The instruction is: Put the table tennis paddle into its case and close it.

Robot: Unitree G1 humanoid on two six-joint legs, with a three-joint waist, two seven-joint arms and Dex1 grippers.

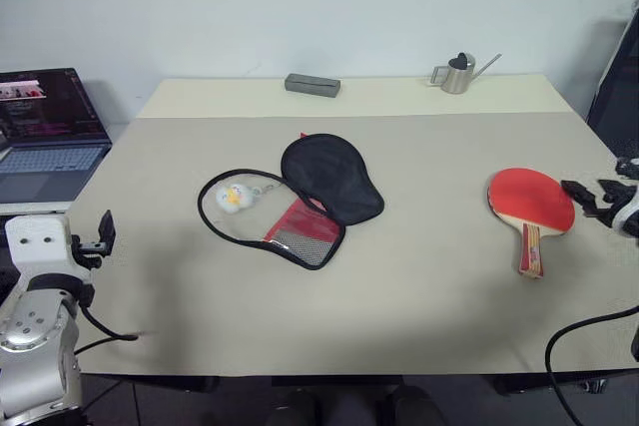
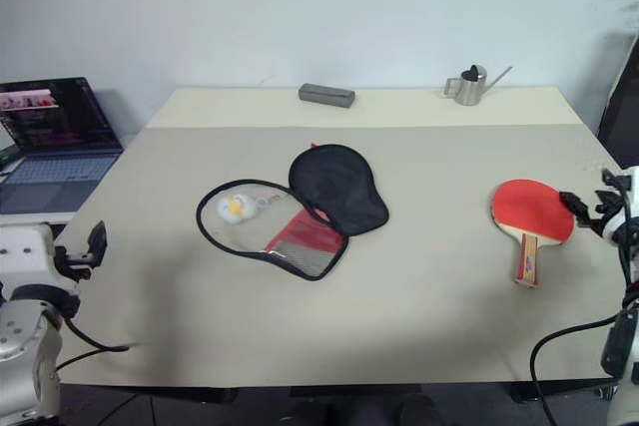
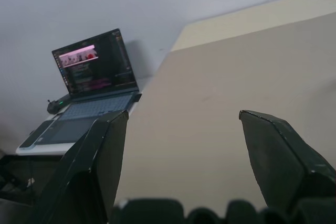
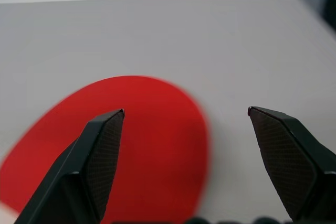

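2 grippers, both spread wide and empty: the right gripper (image 1: 587, 195) at the frame's right edge, just beside 1 table tennis paddle (image 1: 531, 205); the left gripper (image 1: 103, 233) at lower left. 1 case (image 1: 300, 202) lies unzipped at centre on a beige table (image 1: 419, 286). At the back stand 1 grey box (image 1: 312, 85) and 1 metal watering can (image 1: 459, 74). No readable writing. White wall; 1 laptop (image 1: 45, 132) at left.

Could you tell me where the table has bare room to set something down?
The widest free patch is the near strip of the table, in front of the case and the paddle. The stretch between case and paddle is bare too, as is the left side by the left gripper. The far edge holds a grey box and a metal can.
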